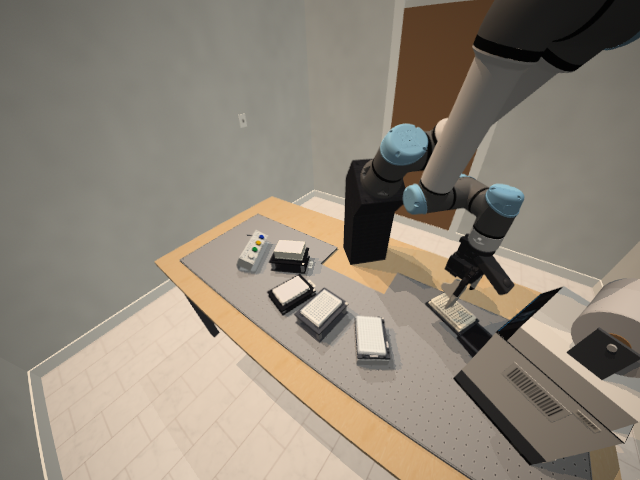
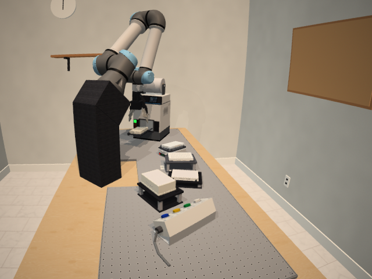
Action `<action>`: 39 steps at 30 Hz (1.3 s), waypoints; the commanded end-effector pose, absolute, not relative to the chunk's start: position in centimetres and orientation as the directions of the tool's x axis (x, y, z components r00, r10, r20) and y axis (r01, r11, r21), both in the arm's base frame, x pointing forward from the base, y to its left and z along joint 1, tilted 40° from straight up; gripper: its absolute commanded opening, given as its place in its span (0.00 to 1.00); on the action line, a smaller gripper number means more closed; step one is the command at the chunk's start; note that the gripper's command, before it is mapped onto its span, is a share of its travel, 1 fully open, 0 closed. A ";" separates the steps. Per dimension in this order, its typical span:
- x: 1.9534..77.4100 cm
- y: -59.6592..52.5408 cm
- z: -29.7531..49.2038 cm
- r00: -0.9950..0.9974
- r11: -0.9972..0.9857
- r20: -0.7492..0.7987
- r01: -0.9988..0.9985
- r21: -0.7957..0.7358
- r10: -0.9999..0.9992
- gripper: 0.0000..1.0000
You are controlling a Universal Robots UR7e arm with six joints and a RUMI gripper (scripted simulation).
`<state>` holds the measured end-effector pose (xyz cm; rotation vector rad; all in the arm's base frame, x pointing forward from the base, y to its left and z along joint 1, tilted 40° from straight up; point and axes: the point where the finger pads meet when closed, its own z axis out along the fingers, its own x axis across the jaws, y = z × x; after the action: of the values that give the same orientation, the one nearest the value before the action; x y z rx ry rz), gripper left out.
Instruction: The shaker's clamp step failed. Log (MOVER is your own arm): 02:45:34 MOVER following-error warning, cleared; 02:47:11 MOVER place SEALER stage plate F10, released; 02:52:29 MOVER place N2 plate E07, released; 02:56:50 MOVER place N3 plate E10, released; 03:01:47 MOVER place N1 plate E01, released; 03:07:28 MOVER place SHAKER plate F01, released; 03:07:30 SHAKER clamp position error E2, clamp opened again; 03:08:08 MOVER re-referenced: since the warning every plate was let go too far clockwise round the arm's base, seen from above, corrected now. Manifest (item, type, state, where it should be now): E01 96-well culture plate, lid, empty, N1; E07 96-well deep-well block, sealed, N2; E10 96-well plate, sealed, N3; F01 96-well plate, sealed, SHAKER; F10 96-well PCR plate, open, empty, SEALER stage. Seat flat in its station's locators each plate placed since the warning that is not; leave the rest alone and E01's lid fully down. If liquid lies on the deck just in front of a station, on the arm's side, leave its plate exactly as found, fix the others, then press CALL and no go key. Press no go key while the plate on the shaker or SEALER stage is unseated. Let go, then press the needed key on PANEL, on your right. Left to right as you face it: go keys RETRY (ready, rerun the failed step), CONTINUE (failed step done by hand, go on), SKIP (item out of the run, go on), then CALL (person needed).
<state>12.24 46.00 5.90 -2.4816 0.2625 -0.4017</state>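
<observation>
My gripper [image 1: 461,290] is open and hangs just above the open white PCR plate [image 1: 452,312] on the sealer's black stage [image 1: 474,335]; it also shows in the exterior view [image 2: 138,116] over the same plate [image 2: 138,130]. The plate looks turned against the stage and sticks out toward the arm. Nothing is between the fingers. On the shaker [image 2: 160,196] next to the panel lies a white sealed plate [image 2: 158,181], turned against its base. The panel [image 2: 184,219] has blue, yellow, green and white keys.
Between shaker and sealer stand three nests: a flat sealed plate [image 2: 185,175], a plate on a tall grey block [image 2: 180,157], and a low lidded plate [image 2: 172,146]. The arm's black pedestal [image 2: 97,135] stands left of them. The sealer housing [image 1: 542,397] is on the right.
</observation>
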 end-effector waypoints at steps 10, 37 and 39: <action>12.2 46.0 5.9 0.934 -0.797 0.224 -0.093 -0.596 -0.277 0.82; 12.7 45.8 6.0 0.932 -0.792 0.212 -0.112 -0.601 -0.293 0.82; 13.6 45.5 6.2 0.927 -0.779 0.188 -0.149 -0.609 -0.324 0.82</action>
<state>12.50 45.90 5.94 -2.4788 0.2776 -0.3972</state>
